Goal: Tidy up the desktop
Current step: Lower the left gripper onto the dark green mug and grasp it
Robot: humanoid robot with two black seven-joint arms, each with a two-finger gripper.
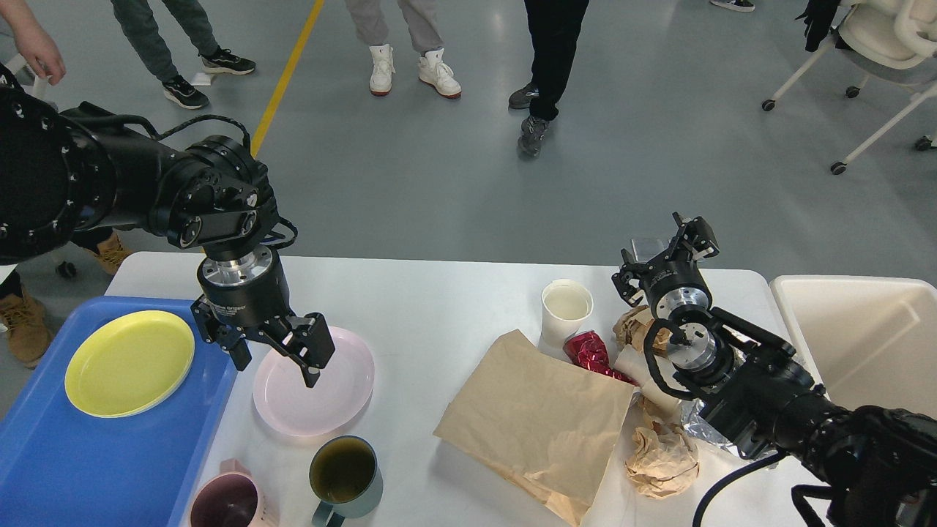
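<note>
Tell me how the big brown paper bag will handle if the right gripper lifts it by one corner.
The brown paper bag looks thin and creased, so it would probably droop and fold rather than stay flat. It lies flat, likely empty and light. Its edge sits against the crumpled paper ball, which a drag might nudge.

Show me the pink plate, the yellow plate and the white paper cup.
pink plate [322, 399]: head view, bare centre right of the fingers.
yellow plate [129, 364]: head view, centre of the dish.
white paper cup [565, 303]: head view, inside near the rim.

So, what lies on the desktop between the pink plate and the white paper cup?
In the head view, a corner of the brown paper bag lies between the pink plate and the white paper cup.
</note>
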